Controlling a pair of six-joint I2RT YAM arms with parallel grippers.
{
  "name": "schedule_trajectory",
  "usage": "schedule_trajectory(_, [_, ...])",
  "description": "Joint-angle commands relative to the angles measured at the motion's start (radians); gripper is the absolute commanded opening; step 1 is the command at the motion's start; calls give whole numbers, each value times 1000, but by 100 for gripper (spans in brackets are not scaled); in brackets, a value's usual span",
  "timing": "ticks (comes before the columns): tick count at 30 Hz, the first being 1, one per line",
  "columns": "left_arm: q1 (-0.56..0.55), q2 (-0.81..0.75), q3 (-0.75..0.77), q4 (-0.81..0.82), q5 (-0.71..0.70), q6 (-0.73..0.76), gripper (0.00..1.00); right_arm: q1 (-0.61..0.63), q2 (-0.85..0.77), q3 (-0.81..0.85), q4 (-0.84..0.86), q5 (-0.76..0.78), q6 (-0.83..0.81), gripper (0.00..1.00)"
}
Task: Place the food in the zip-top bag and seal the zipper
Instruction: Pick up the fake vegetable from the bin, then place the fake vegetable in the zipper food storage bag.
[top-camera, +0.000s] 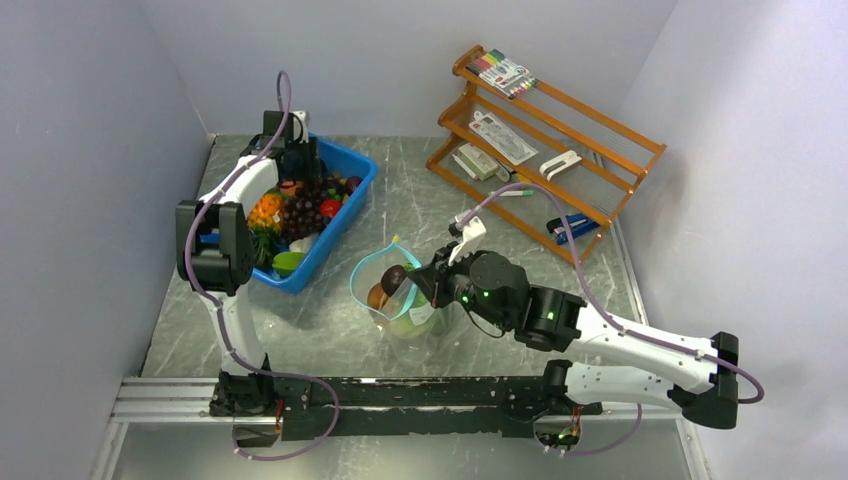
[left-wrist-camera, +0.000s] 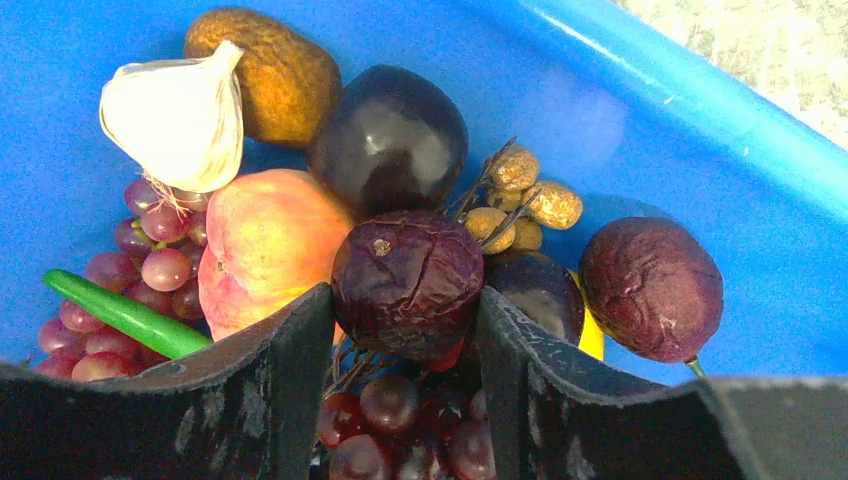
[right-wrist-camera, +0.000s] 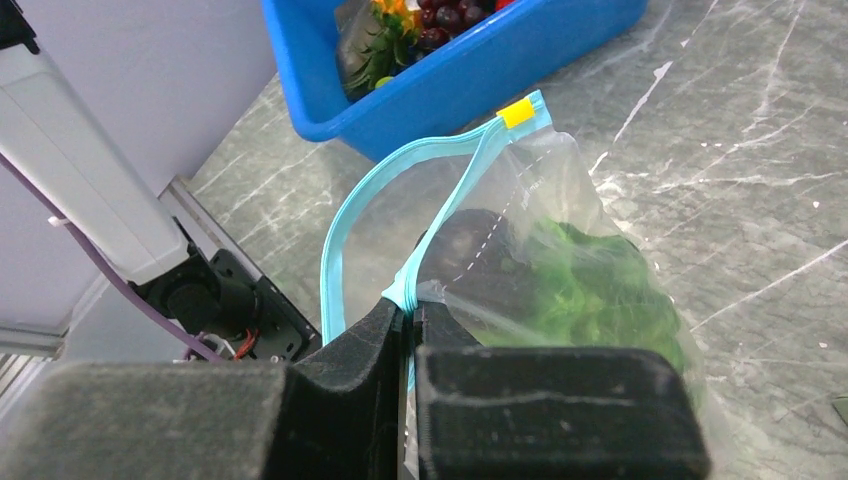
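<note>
Clamped on the wrinkled purple fruit, the left gripper needed a straight lift off the grapes beneath, while the right gripper pinched the zipper.

Rigid blue bin: rectangular, open-topped, set askew at rear left of grey marbled table. Orange wooden rack: tiered, slatted, at rear right, well apart from bin. Top tier: pack of coloured markers. Middle tier: long white pack, with smaller white item near it. Lowest tier: blue object, type indeterminate.
</note>
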Motion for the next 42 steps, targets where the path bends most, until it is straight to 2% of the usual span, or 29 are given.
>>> schedule_trajectory(1, [8, 7, 30, 26, 1, 9, 50, -4, -22, 3, 30, 17, 9, 0])
schedule_trajectory(8, [8, -18, 12, 30, 12, 4, 39, -4, -39, 7, 22, 14, 13, 0])
schedule_trajectory(15, [8, -89, -3, 0, 21, 0, 36, -3, -58, -16, 43, 25, 23, 0])
schedule_trajectory(22, [8, -222, -96, 8, 74, -34, 36, -3, -67, -51, 71, -3, 47, 0])
schedule_trajectory(34, [8, -484, -255, -128, 254, -51, 32, -5, -16, -2, 7, -17, 84, 0])
schedule_trajectory(42, [2, -710, -394, -205, 519, -32, 34, -5, -4, -43, 34, -1, 153, 0])
